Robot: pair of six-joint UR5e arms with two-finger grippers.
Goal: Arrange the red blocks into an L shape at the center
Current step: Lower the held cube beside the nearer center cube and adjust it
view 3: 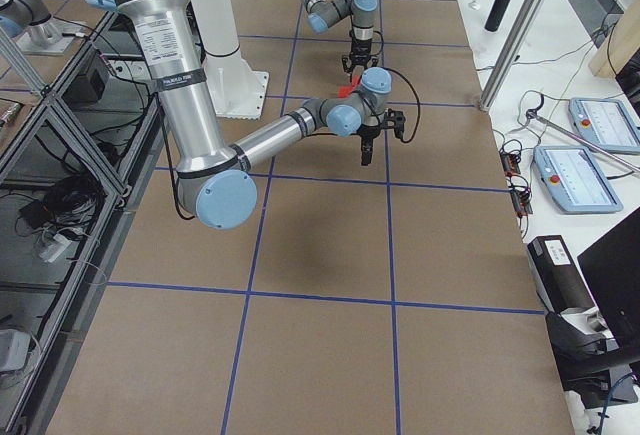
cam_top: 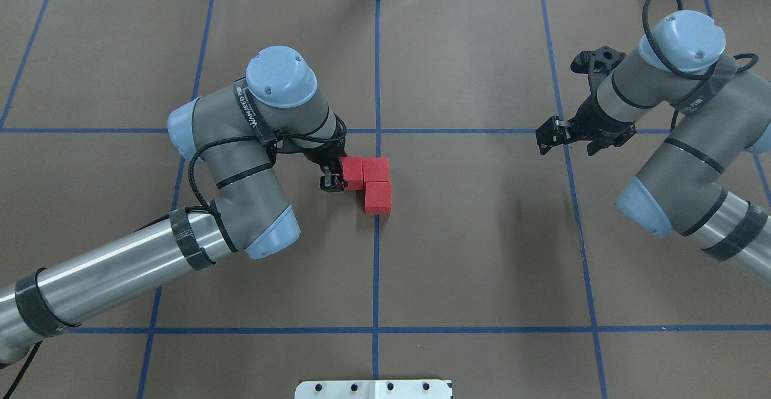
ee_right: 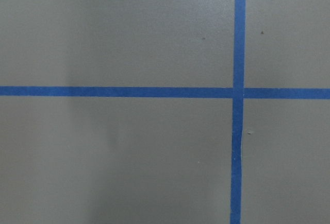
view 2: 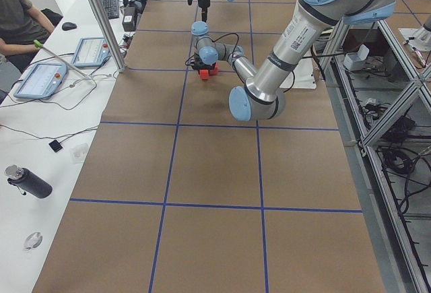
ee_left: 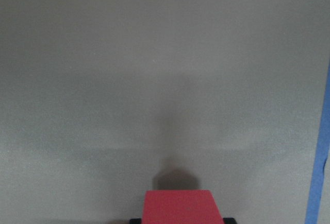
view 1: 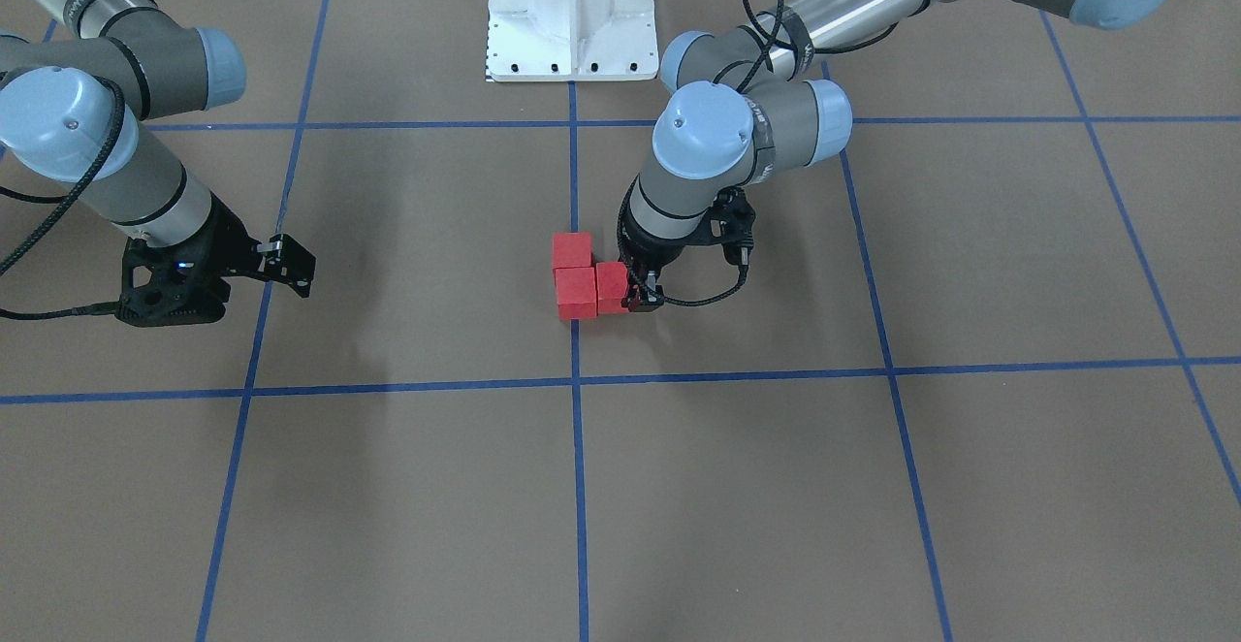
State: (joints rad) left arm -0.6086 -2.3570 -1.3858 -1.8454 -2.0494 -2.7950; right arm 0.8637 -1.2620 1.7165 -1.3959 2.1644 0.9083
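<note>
Three red blocks [cam_top: 376,170] sit bunched at the middle blue tape line [cam_top: 376,266] on the brown table [cam_top: 482,236], and they read as an L. The corner block [view 1: 576,293] lies on the line. A second block [view 1: 572,250] touches it, also on the line, on the robot-base side. The third block [view 1: 612,288] touches the corner block just to the robot's left of the line.

The left gripper [view 1: 637,296] is down at this third block. Its jaws are about half open and letting go of the block; the left wrist view shows the red face low between dark finger edges.

This looks like the last placement, nearly done. The next move likely calls for lifting straight up, so the block is not dragged off the line or away from the corner block.

The right gripper [cam_top: 549,137] hangs well to the robot's right of the line and holds nothing. Whether its jaws are wide or narrow cannot be told. Nothing lies between it and the blocks.

The white base plate [view 1: 569,12] stands on the line at the robot's end. A seated person [view 2: 17,10] is beside the table, well away from the line.
</note>
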